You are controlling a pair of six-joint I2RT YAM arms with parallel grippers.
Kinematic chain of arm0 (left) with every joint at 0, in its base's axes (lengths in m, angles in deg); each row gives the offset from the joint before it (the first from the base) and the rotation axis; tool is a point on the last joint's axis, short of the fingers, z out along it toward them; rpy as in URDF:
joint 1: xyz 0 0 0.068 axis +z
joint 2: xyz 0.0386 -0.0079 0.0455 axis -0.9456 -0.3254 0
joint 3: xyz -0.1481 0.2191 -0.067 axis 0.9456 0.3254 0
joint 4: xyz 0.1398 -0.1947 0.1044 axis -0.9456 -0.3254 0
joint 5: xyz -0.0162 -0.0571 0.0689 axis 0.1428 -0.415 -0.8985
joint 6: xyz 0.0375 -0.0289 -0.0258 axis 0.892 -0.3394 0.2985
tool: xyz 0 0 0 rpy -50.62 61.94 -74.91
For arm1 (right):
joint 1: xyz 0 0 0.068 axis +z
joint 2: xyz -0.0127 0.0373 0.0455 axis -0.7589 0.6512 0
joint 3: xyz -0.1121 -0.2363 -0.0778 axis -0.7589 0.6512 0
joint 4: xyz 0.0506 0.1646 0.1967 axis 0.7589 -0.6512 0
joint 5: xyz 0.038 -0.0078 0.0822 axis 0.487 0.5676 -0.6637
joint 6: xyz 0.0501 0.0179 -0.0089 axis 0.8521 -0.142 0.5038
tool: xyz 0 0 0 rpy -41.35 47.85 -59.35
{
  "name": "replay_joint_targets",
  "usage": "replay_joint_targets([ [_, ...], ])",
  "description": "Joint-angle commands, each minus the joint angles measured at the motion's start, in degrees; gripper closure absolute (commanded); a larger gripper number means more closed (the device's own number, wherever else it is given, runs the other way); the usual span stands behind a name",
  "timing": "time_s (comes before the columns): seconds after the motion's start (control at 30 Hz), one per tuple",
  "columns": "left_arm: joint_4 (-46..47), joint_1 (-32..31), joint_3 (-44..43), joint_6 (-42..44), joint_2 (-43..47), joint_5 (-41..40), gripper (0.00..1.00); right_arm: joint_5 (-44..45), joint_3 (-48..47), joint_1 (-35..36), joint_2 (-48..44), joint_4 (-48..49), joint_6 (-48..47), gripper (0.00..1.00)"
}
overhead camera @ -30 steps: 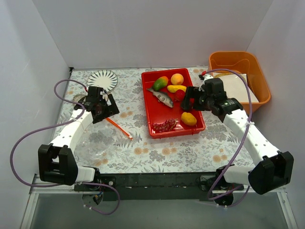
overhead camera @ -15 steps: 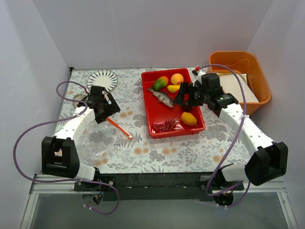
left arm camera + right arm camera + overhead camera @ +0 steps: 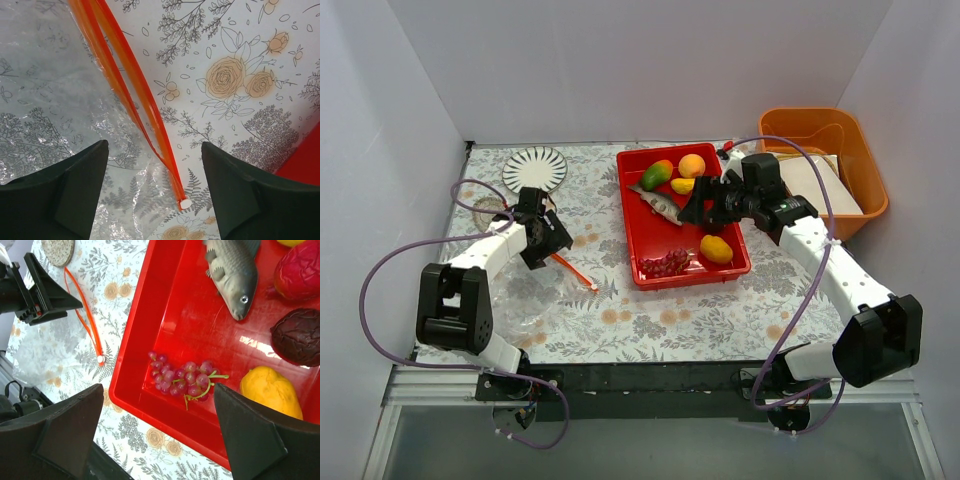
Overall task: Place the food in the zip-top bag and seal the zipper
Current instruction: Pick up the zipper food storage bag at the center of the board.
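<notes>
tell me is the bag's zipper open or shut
Open: the zipper shows two orange strips spread apart, meeting only at the white slider.

A clear, crumpled plastic zip-top bag (image 3: 518, 297) lies flat at the lower left of the top view. Its thin orange-red zipper strip (image 3: 127, 80) runs diagonally along the bag's right edge as two bands side by side, converging at a small white end piece (image 3: 185, 203). Right of centre, a red rectangular tray (image 3: 648, 240) holds the toy food. There is a green-red mango (image 3: 656, 175), an orange round fruit (image 3: 691, 165) and a silver fish (image 3: 232, 267) lying flat. With them are a bunch of purple grapes (image 3: 184, 379), a yellow fruit (image 3: 271, 390), a red fruit (image 3: 300, 274) and a dark wrinkled plum (image 3: 300, 337).
</notes>
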Motion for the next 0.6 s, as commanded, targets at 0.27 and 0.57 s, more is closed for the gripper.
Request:
replay_joint_targets([
  [0.27,2.2,-0.1,-1.1,0.6,-5.7,0.2,0.28,-3.2,-0.4,0.4,-1.8,1.0,-0.8,0.02],
  [0.57,1.4,0.0,-1.8,2.0,-4.6,1.2,0.66,-3.5,-0.2,0.5,-1.1,0.6,-1.0,0.02],
])
